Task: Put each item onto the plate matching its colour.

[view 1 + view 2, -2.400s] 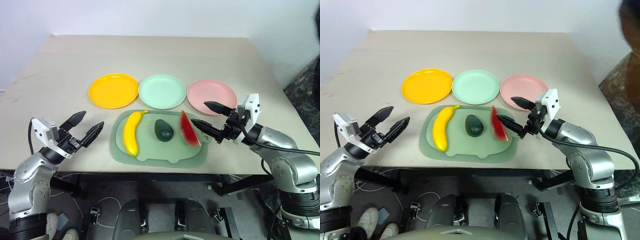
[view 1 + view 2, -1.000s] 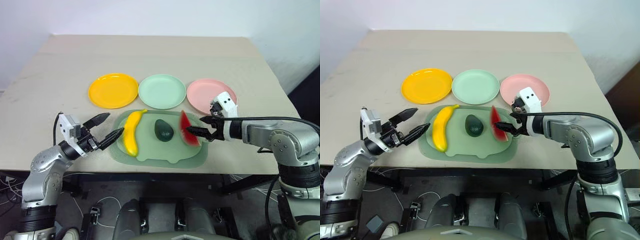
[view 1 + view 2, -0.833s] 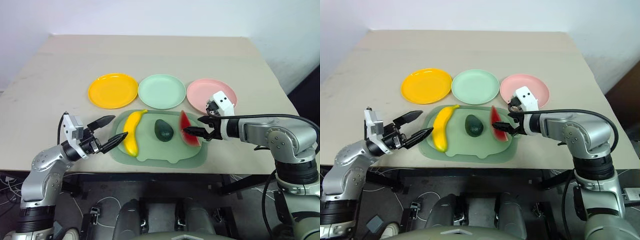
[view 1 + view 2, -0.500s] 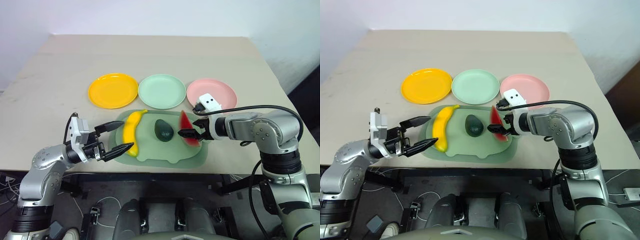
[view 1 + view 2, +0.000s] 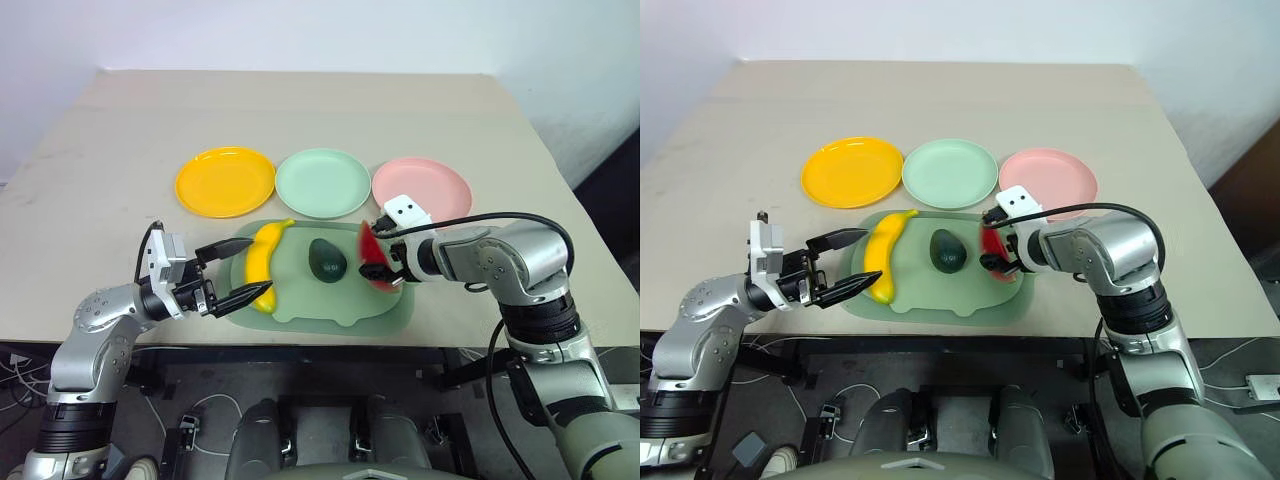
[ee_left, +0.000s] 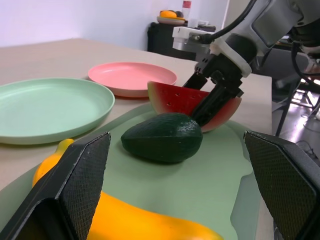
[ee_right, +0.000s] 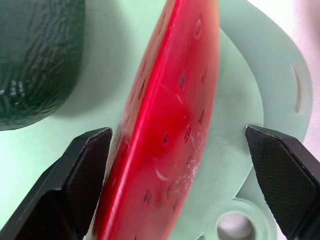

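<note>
On the pale green tray (image 5: 320, 300) lie a yellow banana (image 5: 262, 262), a dark green avocado (image 5: 327, 260) and a red watermelon wedge (image 5: 372, 256) standing on its rind. Behind the tray sit the orange-yellow plate (image 5: 225, 181), the mint green plate (image 5: 323, 183) and the pink plate (image 5: 421, 187), all bare. My left gripper (image 5: 871, 258) is open and level, its fingertips hovering above the banana. My right gripper (image 7: 177, 130) is open and angled down, one finger on each side of the wedge; I cannot tell whether they touch it.
The tray lies near the table's front edge, with a small handle loop (image 7: 235, 225) at its right end. The table (image 5: 300, 110) is bare beige wood behind the plates. In the left wrist view, dark furniture (image 6: 170, 30) stands beyond the table.
My left gripper has swung right until its fingertips are above the banana. My right gripper has tipped downward and come down over the watermelon wedge. The fruits and plates have not moved.
</note>
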You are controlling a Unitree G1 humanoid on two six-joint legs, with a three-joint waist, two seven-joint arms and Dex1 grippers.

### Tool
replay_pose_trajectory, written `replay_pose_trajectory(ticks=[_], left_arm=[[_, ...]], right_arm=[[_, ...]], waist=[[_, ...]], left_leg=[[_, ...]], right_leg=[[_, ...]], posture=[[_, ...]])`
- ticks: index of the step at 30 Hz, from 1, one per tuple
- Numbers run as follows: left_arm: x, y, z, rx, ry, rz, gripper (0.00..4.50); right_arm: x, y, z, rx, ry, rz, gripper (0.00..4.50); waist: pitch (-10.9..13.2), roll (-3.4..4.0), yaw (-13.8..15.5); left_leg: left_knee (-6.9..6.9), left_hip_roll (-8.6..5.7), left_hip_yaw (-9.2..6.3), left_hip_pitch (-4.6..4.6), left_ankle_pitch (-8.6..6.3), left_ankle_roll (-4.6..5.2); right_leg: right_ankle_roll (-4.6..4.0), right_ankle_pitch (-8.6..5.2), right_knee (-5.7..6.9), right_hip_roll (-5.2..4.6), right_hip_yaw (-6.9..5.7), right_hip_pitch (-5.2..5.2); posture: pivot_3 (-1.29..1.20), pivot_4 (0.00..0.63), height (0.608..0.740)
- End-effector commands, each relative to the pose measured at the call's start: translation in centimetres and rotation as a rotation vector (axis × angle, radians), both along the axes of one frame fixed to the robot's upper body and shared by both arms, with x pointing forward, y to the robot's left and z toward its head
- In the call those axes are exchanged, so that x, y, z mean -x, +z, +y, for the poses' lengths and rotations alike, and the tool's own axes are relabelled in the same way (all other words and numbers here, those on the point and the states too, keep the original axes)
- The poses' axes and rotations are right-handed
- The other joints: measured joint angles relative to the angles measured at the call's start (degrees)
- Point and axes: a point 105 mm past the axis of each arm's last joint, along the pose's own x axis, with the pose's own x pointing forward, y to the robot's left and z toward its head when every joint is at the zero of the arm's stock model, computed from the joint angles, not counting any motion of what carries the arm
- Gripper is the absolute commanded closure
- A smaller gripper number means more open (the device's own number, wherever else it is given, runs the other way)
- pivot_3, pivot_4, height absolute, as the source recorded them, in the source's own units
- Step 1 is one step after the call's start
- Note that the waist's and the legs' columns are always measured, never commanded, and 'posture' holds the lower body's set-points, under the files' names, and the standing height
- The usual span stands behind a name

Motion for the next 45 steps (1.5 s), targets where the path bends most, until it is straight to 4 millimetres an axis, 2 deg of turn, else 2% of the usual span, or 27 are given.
replay_pose_trajectory(ticks=[1,3,6,7,10,14,19,21,24,25,28,32,36,42,45], left_arm=[[0.0,0.4,-0.1,-0.011,0.000,-0.031,0.00],[-0.1,0.3,-0.1,-0.014,0.002,-0.032,0.00],[-0.2,0.4,0.1,-0.013,0.012,-0.038,0.00],[-0.2,0.4,0.1,-0.012,0.015,-0.039,0.00],[-0.2,0.3,0.2,-0.013,0.017,-0.040,0.00],[-0.3,0.3,0.2,-0.011,0.021,-0.040,0.00],[-0.4,0.4,0.4,-0.007,0.028,-0.042,0.00],[-0.4,0.4,0.4,-0.006,0.030,-0.042,0.00],[-0.5,0.3,0.3,0.000,0.037,-0.043,0.00],[-0.4,0.3,0.3,0.001,0.038,-0.043,0.00],[-0.4,0.4,0.2,0.008,0.044,-0.043,0.00],[-0.2,0.3,0.2,0.013,0.053,-0.038,0.00],[0.1,0.2,-0.1,0.018,0.058,-0.036,0.00],[0.5,0.4,0.2,0.018,0.084,-0.035,0.00],[0.6,0.3,0.5,0.016,0.091,-0.036,0.00]], right_arm=[[0.3,-1.2,0.0,0.033,-0.006,0.049,0.38],[0.4,-1.3,0.2,0.043,0.006,0.054,0.81],[0.5,-1.5,0.4,0.058,0.024,0.062,1.83],[0.5,-1.5,0.4,0.060,0.029,0.063,2.04],[0.5,-1.3,0.2,0.067,0.042,0.059,2.23],[0.2,0.7,0.0,-0.002,0.057,0.030,2.23],[-1.7,5.7,-0.2,-0.126,0.056,-0.093,2.26],[-2.3,7.0,-0.3,-0.138,0.066,-0.127,2.26],[-5.3,9.3,-1.1,-0.130,0.022,-0.230,2.26],[-6.2,9.4,-1.4,-0.120,0.003,-0.248,2.26],[-8.9,7.9,-2.7,-0.004,-0.046,-0.264,2.26],[-11.3,6.3,-3.6,0.054,-0.099,-0.259,2.26],[-12.6,5.1,-4.5,0.082,-0.143,-0.260,2.26],[-13.3,5.1,-4.9,0.079,-0.176,-0.290,2.26],[-13.5,5.6,-4.8,0.066,-0.176,-0.307,1.30]], waist=[[0.0,-0.01,0.0],[0.0,-0.01,0.0],[0.0,0.00,0.0],[0.0,0.01,0.0],[0.0,-0.02,0.0],[0.0,-0.02,0.1],[0.0,0.05,0.0],[0.0,0.07,0.0],[0.0,0.07,-0.1],[0.0,0.07,-0.1],[0.0,0.06,-0.2],[0.0,0.08,-0.5],[0.1,0.13,-1.3],[0.1,0.14,-1.5],[0.1,0.14,-1.5]], left_leg=[[0.00,0.00,0.00,0.00,0.00,0.00],[0.00,0.00,0.00,0.00,0.00,0.00],[-0.01,0.00,0.00,0.00,0.00,0.00],[-0.01,0.00,0.00,0.00,0.00,0.00],[-0.02,0.01,0.00,0.00,0.00,0.00],[-0.03,0.00,0.00,0.00,0.00,0.00],[-0.02,0.00,0.02,-0.08,0.00,0.00],[-0.03,0.00,0.04,-0.10,0.00,0.00],[-0.06,0.00,0.06,-0.10,0.00,0.00],[-0.06,-0.01,0.07,-0.10,0.00,0.00],[-0.06,-0.01,0.12,-0.08,0.00,-0.01],[-0.05,-0.02,0.18,-0.11,0.01,-0.01],[-0.05,-0.01,0.23,-0.20,0.05,-0.06],[-0.05,0.01,0.21,-0.17,0.06,-0.09],[-0.04,0.01,0.21,-0.15,0.06,-0.09]], right_leg=[[0.00,0.00,0.00,0.00,0.00,0.00],[0.00,0.00,0.00,0.00,0.00,0.01],[0.00,0.00,0.00,0.00,0.00,0.00],[0.00,0.00,0.00,0.00,0.00,0.00],[0.00,0.00,-0.01,0.01,0.00,0.00],[0.00,0.00,-0.02,0.00,-0.01,0.00],[0.00,0.00,-0.01,0.00,0.00,-0.10],[0.00,0.00,0.00,0.00,0.01,-0.14],[0.00,0.00,-0.01,0.01,0.01,-0.16],[0.00,0.00,-0.01,0.01,0.01,-0.15],[0.00,0.00,-0.01,0.02,0.02,-0.14],[0.01,0.00,0.02,0.02,0.03,-0.18],[0.02,0.00,0.07,0.04,0.04,-0.28],[0.02,0.00,0.08,0.07,0.08,-0.27],[0.02,0.00,0.11,0.07,0.10,-0.27]], posture=[[0.00,0.150,0.695],[0.00,0.150,0.695],[0.00,0.150,0.695],[0.00,0.150,0.695],[0.00,0.150,0.695],[0.00,0.150,0.695],[0.00,0.150,0.695],[0.00,0.150,0.695],[0.00,0.150,0.695],[0.00,0.150,0.695],[0.00,0.150,0.695],[0.00,0.150,0.695],[0.00,0.150,0.695],[0.00,0.150,0.695],[0.00,0.150,0.695]])
